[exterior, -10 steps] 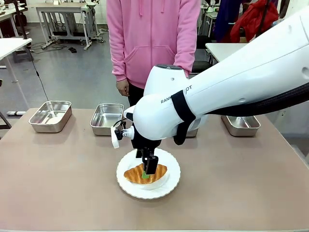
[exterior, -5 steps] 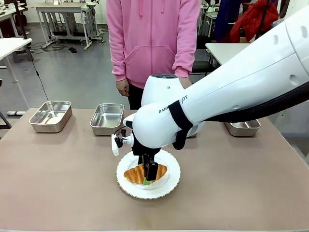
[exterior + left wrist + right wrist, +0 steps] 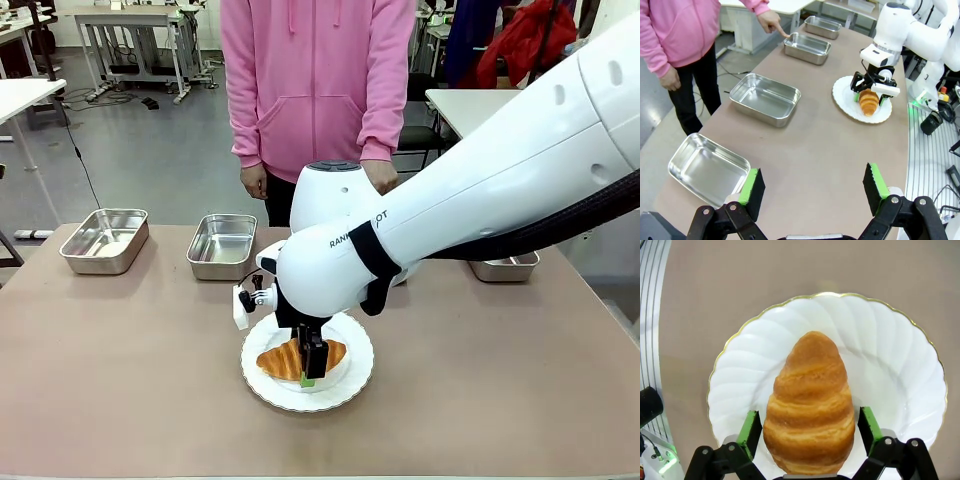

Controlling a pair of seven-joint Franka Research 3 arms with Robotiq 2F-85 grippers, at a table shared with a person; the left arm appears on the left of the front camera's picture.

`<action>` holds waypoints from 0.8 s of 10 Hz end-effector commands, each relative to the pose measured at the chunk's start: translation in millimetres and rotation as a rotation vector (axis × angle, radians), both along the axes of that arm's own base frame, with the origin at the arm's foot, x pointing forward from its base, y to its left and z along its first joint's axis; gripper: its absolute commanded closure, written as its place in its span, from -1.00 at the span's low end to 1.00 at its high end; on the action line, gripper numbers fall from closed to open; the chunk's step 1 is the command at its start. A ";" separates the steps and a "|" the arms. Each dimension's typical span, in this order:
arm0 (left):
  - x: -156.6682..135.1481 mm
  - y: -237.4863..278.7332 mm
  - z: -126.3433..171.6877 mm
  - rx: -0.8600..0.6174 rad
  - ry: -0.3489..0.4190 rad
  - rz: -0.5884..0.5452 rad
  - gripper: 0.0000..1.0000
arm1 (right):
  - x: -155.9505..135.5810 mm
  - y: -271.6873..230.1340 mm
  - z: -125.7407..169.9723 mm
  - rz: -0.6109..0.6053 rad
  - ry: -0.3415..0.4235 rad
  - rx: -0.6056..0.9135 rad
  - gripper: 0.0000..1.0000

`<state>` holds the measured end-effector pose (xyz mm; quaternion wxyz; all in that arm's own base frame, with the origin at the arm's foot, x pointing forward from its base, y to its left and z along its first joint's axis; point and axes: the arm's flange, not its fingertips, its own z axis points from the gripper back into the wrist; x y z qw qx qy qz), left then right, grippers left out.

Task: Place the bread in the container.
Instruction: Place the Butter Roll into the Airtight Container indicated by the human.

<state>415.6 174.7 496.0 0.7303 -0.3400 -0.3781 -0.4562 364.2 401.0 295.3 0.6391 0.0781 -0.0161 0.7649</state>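
The bread (image 3: 810, 395), a golden-brown croissant, lies on a white plate (image 3: 890, 355) near the table's front middle. My right gripper (image 3: 808, 432) is open and low over the plate, with its green pads (image 3: 749, 432) on either side of the bread's near end and small gaps showing. In the front view the right gripper (image 3: 307, 362) hides the middle of the bread (image 3: 278, 360). Several steel pans stand in a row along the far side. A person's finger (image 3: 783, 34) points at the container (image 3: 807, 47), the third pan. My left gripper (image 3: 813, 187) hangs open and holds nothing, high over the table's left end.
Other pans sit at the far left (image 3: 104, 240), left of centre (image 3: 222, 245) and far right (image 3: 505, 265). The person in a pink hoodie (image 3: 315, 80) stands at the far edge. My right arm (image 3: 480, 200) spans the table's right half. Bare tabletop (image 3: 130, 370) lies left of the plate.
My right gripper has come down lower over the plate, so its open fingers now straddle the bread. The bread and the pans have not moved.
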 end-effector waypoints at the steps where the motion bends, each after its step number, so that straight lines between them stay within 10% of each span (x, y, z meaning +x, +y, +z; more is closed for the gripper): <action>1: -1.9 -0.5 1.8 -0.001 -0.008 -0.002 -1.00 | 0.2 5.9 2.2 -0.017 -0.021 -0.026 -1.00; 5: -1.9 -0.5 1.8 -0.001 -0.008 -0.002 -1.00 | -0.3 5.0 3.2 -0.029 -0.015 -0.033 -0.20; 8: -1.9 -0.5 1.8 -0.001 -0.008 -0.002 -1.00 | 3.4 2.0 4.9 -0.010 -0.017 -0.004 -0.09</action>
